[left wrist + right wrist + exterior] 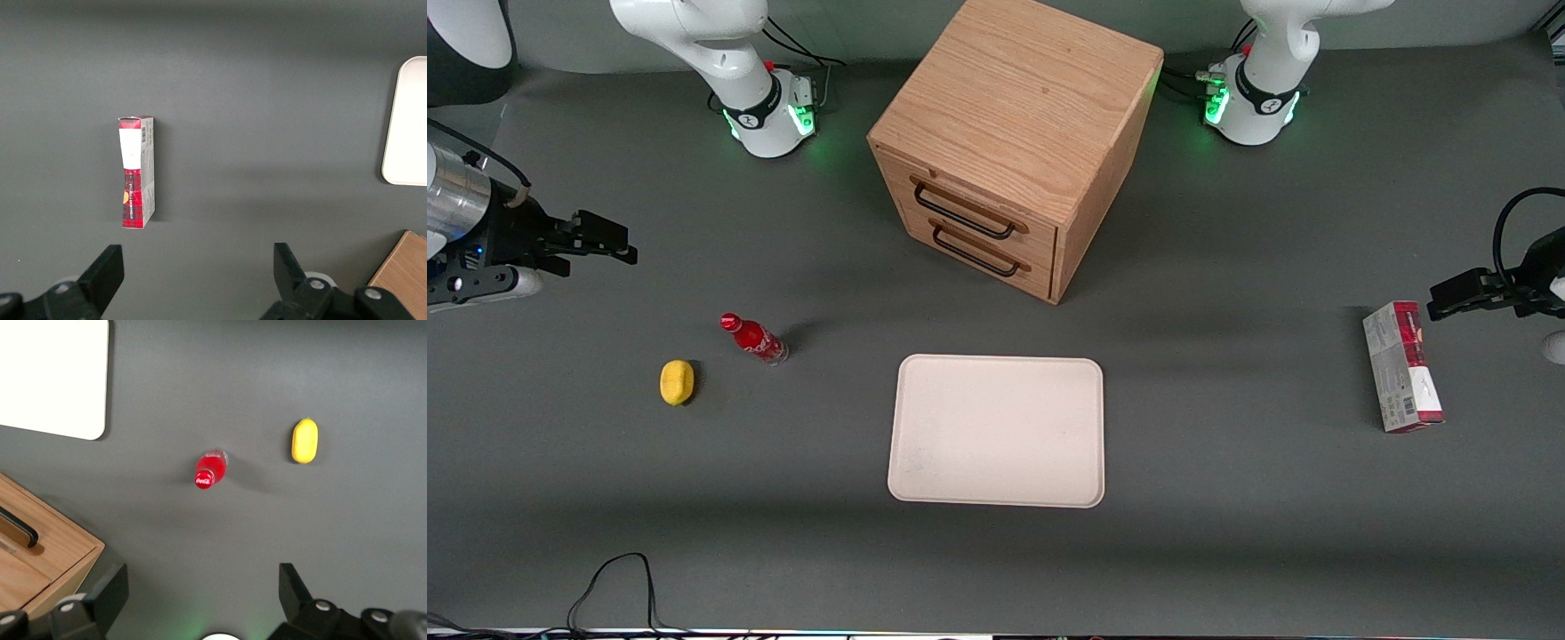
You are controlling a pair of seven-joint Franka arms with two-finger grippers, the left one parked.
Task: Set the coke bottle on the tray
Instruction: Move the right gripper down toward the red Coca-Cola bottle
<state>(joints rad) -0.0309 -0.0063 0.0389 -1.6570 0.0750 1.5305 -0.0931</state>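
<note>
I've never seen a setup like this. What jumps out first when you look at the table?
The big wooden cabinet with two black-handled drawers dominates, and in front of its drawers lies a bare cream-white tray. Toward the working arm's end, a small red coke bottle stands upright beside a yellow lemon, nothing touching either. The gripper hangs open above the table there, farther from the front camera than the bottle.
</note>
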